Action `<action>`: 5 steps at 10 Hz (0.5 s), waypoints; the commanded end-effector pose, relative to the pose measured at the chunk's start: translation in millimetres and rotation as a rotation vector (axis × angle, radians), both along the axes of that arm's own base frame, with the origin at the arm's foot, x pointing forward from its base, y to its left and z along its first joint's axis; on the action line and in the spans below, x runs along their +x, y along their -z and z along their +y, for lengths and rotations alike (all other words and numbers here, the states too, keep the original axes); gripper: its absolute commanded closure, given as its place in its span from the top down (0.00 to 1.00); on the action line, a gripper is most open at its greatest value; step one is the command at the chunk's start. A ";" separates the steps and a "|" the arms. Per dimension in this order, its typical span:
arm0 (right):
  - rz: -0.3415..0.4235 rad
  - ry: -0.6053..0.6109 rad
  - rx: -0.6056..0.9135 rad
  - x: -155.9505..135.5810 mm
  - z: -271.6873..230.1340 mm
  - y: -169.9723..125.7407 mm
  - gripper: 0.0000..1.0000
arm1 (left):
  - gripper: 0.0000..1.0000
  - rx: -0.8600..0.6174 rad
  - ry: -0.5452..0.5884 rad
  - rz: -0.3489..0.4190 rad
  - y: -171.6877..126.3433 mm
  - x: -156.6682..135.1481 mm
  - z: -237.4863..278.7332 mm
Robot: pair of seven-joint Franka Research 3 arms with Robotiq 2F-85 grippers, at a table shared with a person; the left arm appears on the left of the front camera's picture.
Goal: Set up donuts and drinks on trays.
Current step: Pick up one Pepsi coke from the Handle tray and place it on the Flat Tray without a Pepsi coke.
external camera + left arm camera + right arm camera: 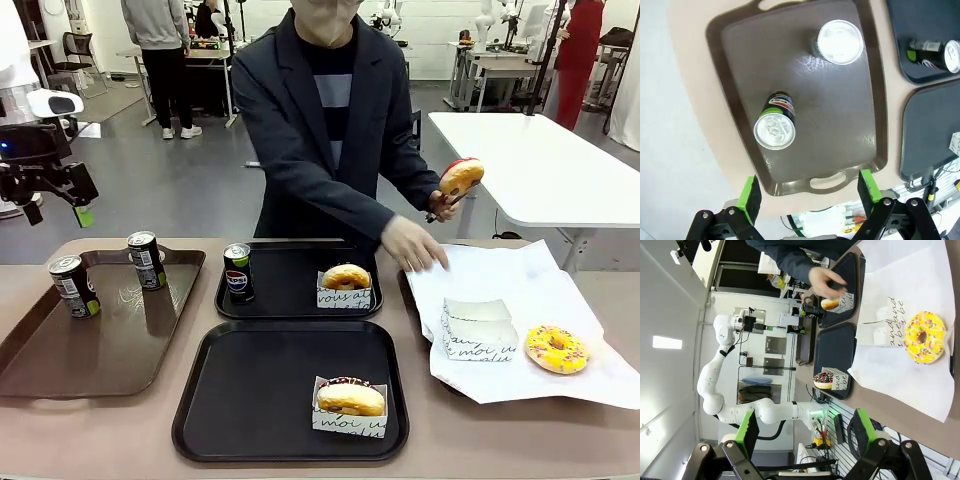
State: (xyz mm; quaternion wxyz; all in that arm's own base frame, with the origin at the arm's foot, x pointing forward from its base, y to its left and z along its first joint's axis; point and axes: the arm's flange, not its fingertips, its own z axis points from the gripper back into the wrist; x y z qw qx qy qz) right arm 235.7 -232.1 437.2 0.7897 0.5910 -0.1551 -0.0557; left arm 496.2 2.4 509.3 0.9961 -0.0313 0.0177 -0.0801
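Hovering high with the left fingers (60,205) over the brown tray (30,350), spreading them as wide as they go and holding nothing. Looking straight down on one dark can (73,286) near the front of that tray and another can (147,260) farther back, both standing up.

Finding the Pepsi can (238,272) on the left side of the far black tray (290,292), with a brown donut (345,277) in a paper sleeve on its right side. Finding a dark-topped donut (350,399) in a sleeve at the front right of the near black tray (250,390).

Seeing a yellow donut (556,349) and an empty sleeve (478,330) lying on the white paper (520,280) at the right of the counter (120,430). Watching one hand (443,205) lifting a red-topped donut (461,177) and the other hand (413,245) moving in the air beside the paper.

Holding the right fingers (805,432) wide apart too, gripping nothing, facing the paper from the side.
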 end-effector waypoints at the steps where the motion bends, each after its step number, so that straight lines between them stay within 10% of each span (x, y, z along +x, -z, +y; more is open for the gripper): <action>1: -0.029 0.002 0.017 1.5 -0.6 -1.8 1.00 | 1.00 0.007 -0.085 -0.054 -0.9 -1.0 -8.2; 5: -0.029 0.002 0.017 1.5 -0.6 -1.8 1.00 | 1.00 0.000 0.000 0.000 0.0 0.0 0.0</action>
